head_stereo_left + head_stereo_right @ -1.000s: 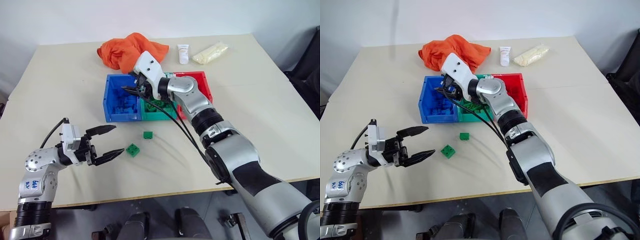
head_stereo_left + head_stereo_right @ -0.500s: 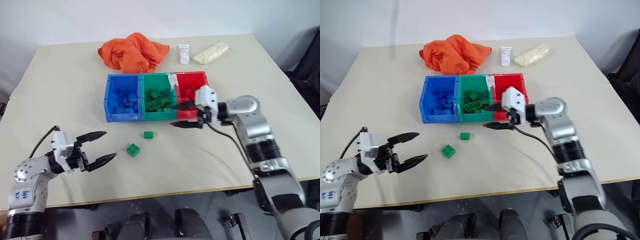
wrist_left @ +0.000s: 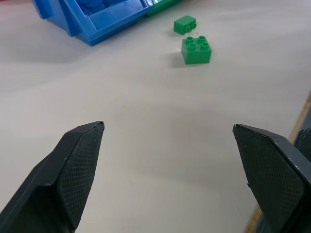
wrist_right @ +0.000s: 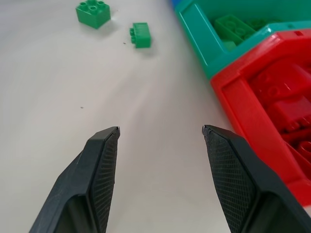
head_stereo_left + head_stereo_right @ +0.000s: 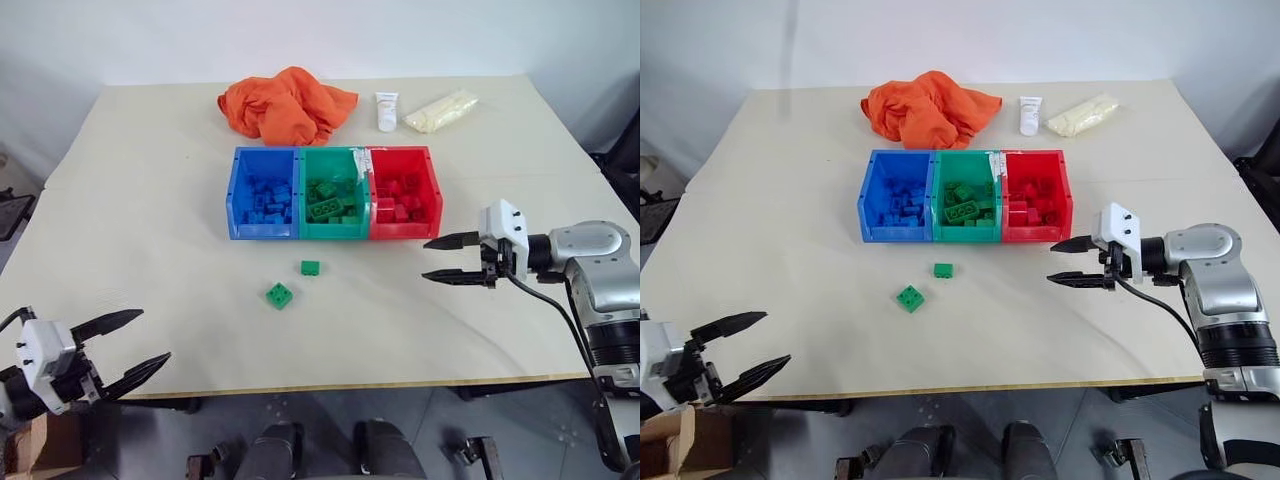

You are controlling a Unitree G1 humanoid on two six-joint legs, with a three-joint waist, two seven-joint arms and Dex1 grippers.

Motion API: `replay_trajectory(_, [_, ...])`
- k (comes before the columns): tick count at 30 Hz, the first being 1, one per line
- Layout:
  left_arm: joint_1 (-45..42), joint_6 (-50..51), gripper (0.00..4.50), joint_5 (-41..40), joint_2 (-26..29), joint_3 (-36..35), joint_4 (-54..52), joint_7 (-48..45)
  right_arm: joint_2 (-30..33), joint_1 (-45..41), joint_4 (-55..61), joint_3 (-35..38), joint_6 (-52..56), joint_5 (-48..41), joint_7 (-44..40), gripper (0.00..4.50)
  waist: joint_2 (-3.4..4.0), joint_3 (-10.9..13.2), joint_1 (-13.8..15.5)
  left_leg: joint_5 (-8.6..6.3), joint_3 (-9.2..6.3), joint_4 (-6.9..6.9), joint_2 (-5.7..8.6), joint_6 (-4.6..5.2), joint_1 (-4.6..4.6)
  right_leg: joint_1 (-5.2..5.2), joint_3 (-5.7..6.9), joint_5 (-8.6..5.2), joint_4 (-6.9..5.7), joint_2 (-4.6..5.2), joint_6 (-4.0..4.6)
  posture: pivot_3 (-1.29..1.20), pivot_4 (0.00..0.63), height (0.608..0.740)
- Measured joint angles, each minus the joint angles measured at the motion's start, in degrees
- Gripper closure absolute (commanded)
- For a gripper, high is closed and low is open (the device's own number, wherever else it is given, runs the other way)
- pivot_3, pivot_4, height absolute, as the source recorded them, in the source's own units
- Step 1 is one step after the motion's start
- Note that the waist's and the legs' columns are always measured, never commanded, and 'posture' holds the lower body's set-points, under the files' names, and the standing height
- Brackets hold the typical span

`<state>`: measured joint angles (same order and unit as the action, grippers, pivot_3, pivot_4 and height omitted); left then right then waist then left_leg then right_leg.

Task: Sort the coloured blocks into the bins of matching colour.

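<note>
Table (image 5: 150, 200): 2 green blocks (image 5: 279, 295) loose; both tools (image 5: 440, 258) open, empty.

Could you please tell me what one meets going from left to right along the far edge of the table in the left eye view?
Orange cloth → white tube → pale yellow packet.

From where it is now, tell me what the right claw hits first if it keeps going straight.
Probably nothing close: the right claw points across bare table, passing in front of the red bin. The two loose green blocks lie roughly ahead; depth unclear.
</note>
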<state>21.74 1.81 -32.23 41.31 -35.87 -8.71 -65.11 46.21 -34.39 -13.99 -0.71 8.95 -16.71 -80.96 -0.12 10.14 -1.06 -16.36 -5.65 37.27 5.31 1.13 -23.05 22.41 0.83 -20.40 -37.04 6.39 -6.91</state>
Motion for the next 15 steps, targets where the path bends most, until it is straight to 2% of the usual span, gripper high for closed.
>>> replay_trajectory(7, [-3.04,1.59,0.00,-0.03,0.12,2.34,-3.53,1.21,-1.23,0.02,2.58,-0.08,1.15,-0.56,2.16,1.67,0.00,0.00,0.59,-0.02,0.00,-0.02,0.00,0.01,0.00,0.02,0.01,0.00,0.00,0.00,0.00,0.00,0.150,0.740])
replay_trajectory(15, [-21.21,7.28,0.00,3.75,-0.07,20.13,-6.61,6.39,-2.19,1.39,6.20,0.12,2.24,-0.96,6.02,1.67,0.00,0.00,1.21,-0.01,-0.01,0.08,0.05,0.01,-0.01,0.04,0.04,0.01,-0.16,-0.01,-0.01,0.00,0.150,0.740])
